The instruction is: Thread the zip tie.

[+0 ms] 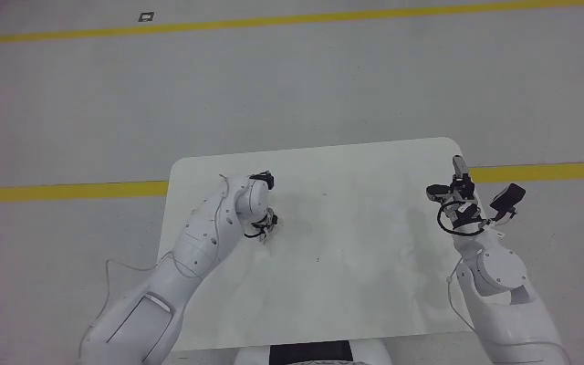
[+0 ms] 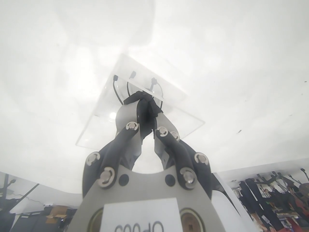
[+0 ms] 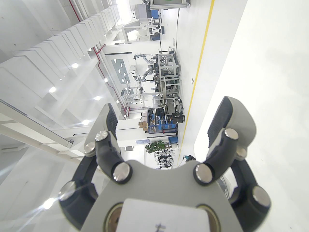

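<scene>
- Table [image 1: 365,274]: white, rounded corners, with one arm over its left half and the other at its right edge.
- Left gripper [image 2: 144,100]: closed, with fingertips [image 2: 131,100] wrapped in black material and pressed together, tips down on a clear plate [image 2: 101,121].
- Clear plate: see-through and square-cornered, flat on the table directly under the left gripper.
- Zip ties [image 2: 115,77]: three, black, in a row on the plate, with small heads on the side away from the gripper and thin straps curving back toward the closed fingertips.
- Cannot tell about any strap pinched between those fingertips, the contact spot being hidden by the black wrapping.
- From above: left gripper over the table's left half, about midway between the near and far edges.
- Right gripper [image 3: 166,109]: spread wide open, with nothing between the ribbed black pads [image 3: 217,119].
- Held at the table's right edge, well apart from the plate and the zip ties, aimed out past the table toward the floor and its yellow line [image 3: 202,47].
</scene>
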`<action>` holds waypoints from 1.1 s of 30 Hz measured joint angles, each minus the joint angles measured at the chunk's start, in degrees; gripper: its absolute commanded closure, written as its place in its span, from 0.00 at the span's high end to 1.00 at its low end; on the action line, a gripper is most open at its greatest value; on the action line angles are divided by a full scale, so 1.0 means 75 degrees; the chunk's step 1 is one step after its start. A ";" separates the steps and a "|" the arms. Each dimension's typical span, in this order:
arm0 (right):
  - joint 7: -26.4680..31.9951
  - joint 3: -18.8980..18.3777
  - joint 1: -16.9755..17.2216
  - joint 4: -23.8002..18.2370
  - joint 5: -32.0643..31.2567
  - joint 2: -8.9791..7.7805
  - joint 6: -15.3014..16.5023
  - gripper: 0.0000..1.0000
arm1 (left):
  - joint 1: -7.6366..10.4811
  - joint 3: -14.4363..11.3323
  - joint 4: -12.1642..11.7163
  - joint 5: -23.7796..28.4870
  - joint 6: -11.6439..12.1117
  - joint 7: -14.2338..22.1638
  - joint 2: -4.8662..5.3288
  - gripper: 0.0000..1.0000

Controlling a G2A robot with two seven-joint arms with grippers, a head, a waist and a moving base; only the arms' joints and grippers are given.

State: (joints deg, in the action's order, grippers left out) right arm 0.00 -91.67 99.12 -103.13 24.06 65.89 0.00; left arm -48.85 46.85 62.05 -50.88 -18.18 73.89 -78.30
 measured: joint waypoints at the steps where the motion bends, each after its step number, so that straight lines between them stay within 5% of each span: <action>1: 0.0000 0.0000 0.0000 0.0000 0.0000 0.0000 0.0000 1.00 | -0.0019 0.0016 0.0067 -0.0008 -0.0023 -0.0001 0.0015 0.00; 7: 0.0000 0.0000 0.0000 0.0000 0.0000 0.0000 0.0000 1.00 | -0.0195 0.0180 0.0455 -0.0094 -0.0022 0.0093 0.0141 0.00; 12: 0.0000 0.0000 0.0000 0.0000 0.0000 0.0000 0.0000 1.00 | -0.0206 0.0189 0.0447 -0.0023 0.0055 0.0093 0.0171 0.20; 33: 0.0000 0.0000 0.0000 0.0000 0.0000 0.0000 0.0000 1.00 | 0.0080 -0.0094 0.0080 0.0268 0.0233 -0.0033 0.0133 0.13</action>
State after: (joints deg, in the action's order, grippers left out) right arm 0.00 -91.67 99.12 -103.13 24.06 65.89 0.00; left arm -48.25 46.14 62.65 -48.87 -16.43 73.64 -77.30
